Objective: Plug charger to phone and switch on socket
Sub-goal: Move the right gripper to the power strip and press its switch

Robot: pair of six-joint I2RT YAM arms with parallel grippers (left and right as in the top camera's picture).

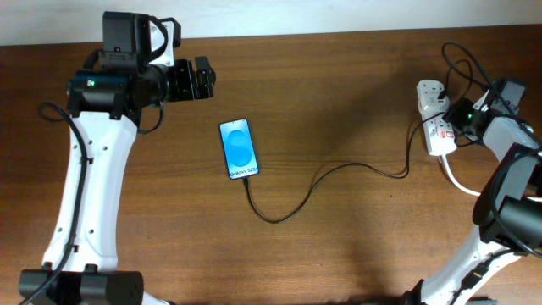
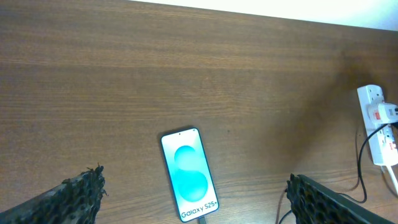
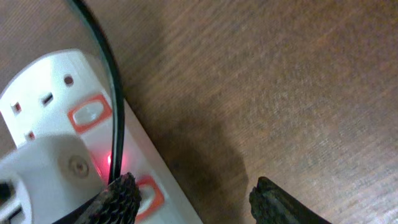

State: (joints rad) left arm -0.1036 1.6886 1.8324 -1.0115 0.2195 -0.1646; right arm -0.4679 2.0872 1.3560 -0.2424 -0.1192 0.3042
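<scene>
The phone (image 1: 239, 148) lies flat mid-table with its blue screen up; it also shows in the left wrist view (image 2: 189, 182). The charger's thin black cable (image 1: 322, 178) runs from the phone's lower edge, where its tip meets the phone, across to the socket (image 1: 436, 114), a white strip at the far right. My left gripper (image 1: 201, 79) is open and empty, up and left of the phone. My right gripper (image 3: 196, 202) is open, one finger on a red-rimmed switch of the socket (image 3: 56, 106). A red light glows there.
A white adapter (image 3: 43, 174) is plugged into the strip. The thick white cord (image 1: 461, 182) trails off under the right arm to the picture's right edge. Black robot cables loop above the strip (image 1: 461, 63). The table's far edge runs along the top.
</scene>
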